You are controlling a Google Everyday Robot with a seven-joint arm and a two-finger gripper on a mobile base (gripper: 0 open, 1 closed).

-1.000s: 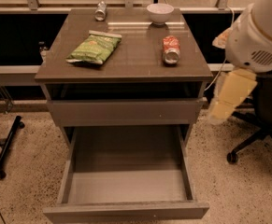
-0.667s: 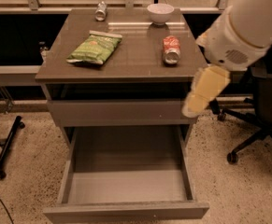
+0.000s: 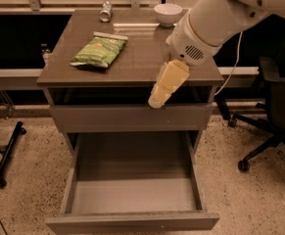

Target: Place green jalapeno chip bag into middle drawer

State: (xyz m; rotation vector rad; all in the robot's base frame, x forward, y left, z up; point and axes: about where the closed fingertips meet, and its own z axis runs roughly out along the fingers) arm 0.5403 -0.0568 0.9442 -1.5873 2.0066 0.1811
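The green jalapeno chip bag (image 3: 100,50) lies flat on the left part of the cabinet top (image 3: 132,67). The middle drawer (image 3: 132,192) is pulled out below, with a bare floor and nothing in it. My gripper (image 3: 165,86) hangs from the white arm at the cabinet's front right edge, to the right of the bag and apart from it, above the closed upper drawer front. It holds nothing that I can see.
A white bowl (image 3: 168,13) and a silver can (image 3: 106,11) are at the back of the cabinet top. A black office chair (image 3: 272,116) stands to the right. A black stand leg (image 3: 7,153) lies on the floor at left.
My arm and gripper have swung left, from beside the cabinet's right side to over its front right edge. They now cover the red can. The bag has not moved.
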